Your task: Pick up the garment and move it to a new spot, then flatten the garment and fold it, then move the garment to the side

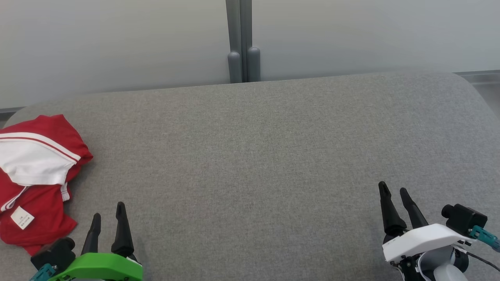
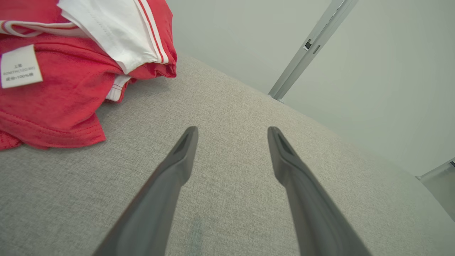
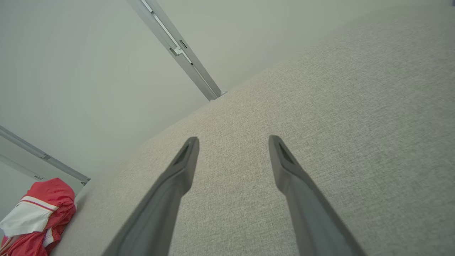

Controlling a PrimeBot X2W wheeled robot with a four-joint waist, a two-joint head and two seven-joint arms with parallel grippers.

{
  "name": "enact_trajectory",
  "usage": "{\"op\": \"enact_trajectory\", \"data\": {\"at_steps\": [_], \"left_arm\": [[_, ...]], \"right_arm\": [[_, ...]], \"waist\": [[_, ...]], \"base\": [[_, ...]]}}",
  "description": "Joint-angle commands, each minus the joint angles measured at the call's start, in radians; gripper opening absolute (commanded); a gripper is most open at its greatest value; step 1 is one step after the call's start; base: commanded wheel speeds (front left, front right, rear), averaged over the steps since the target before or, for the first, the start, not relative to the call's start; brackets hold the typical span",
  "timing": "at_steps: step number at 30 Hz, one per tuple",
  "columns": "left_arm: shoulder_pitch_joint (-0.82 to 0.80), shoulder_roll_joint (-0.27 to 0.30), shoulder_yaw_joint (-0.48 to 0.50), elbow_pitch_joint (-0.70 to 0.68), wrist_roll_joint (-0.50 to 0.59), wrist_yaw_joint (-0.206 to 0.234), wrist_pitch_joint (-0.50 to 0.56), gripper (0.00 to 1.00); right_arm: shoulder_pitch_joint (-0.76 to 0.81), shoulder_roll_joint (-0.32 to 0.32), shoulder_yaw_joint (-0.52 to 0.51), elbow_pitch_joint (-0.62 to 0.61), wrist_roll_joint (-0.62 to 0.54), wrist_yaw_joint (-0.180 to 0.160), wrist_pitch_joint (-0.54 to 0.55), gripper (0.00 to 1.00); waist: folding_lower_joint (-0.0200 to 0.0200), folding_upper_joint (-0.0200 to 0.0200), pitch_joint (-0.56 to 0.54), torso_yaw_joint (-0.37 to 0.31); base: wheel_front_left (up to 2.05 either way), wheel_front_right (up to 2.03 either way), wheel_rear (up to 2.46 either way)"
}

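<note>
A red garment with white panels and a white label lies crumpled at the left edge of the grey cushioned surface. In the left wrist view the garment is heaped at the upper left, and in the right wrist view the garment is small at the lower left. My left gripper stands open just right of the heap, nothing between its fingers. Far from the cloth, at the lower right, my right gripper is open and empty too, with its fingers over bare fabric.
A pale wall runs behind the surface, with a grey metal post at its middle. The surface's far corners are rounded. Bare grey fabric stretches between the two grippers.
</note>
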Motion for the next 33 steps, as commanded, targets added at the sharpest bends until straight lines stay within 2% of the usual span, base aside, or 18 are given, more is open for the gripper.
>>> {"op": "enact_trajectory", "data": {"at_steps": [1,33], "left_arm": [[0.002,0.008,-0.001,-0.008,0.032,0.006,-0.012,1.0],[0.045,0.009,-0.013,-0.01,0.354,0.027,-0.083,1.0]], "right_arm": [[0.001,-0.004,-0.003,-0.009,-0.038,0.0,-0.01,1.0],[0.045,0.007,-0.013,-0.054,-0.399,0.0,-0.091,1.0]], "waist": [[0.0,0.0,0.0,0.0],[0.0,0.0,-0.006,0.0]], "base": [[0.0,0.0,0.0],[0.0,0.0,0.0]]}}
